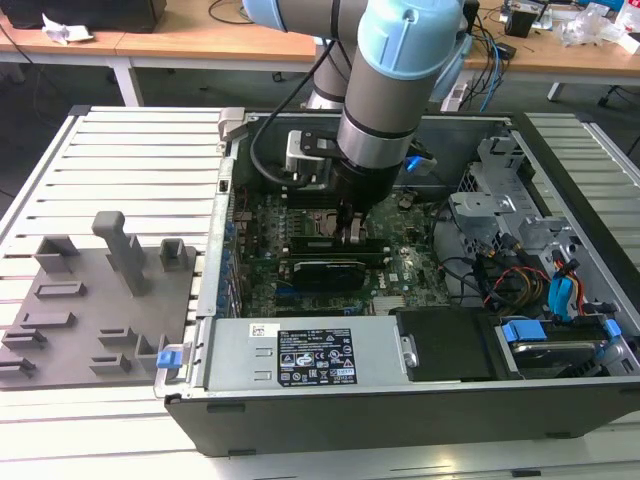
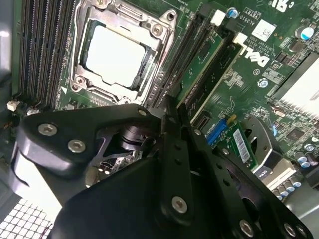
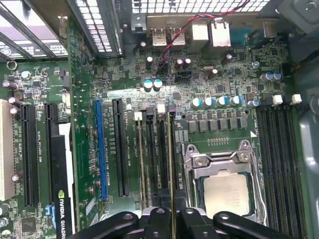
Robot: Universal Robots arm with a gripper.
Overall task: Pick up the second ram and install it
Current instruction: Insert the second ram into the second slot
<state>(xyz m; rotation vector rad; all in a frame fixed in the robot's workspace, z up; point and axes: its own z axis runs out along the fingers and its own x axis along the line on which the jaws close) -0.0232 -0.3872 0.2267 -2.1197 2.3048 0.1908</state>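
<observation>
Jaws (image 3: 173,220) are narrow, pinched on the ram (image 3: 172,164). In the first wrist view it shows edge-on, as a thin line running from betw. the fingertips along a slot (image 3: 162,154) just beside the CPU socket (image 3: 219,162). Can't tell if it's fully seated or just standing in the slot.

The second wrist view looks from the other side. Black fingers (image 2: 174,149) meet at a tip right next to the socket corner, and the held stick shows its green face, running up from between them. It also shows a 2nd green stick (image 2: 212,67) w/ dark chips lying in a slot farther from the socket, white clip at its end; the first wrist view gives no flat face of that one.

The first wrist view adds the rear ports (image 3: 209,32), a row of capacitors and a blue slot (image 3: 99,149).

The exterior view shows the arm (image 1: 400,80) reaching straight down into the open case (image 1: 400,400), jaws at mid-board just above a dark card (image 1: 325,268). On that view's left a gray fixture (image 1: 90,310) sits on the slatted counter (image 1: 130,150), right beside the case.
</observation>
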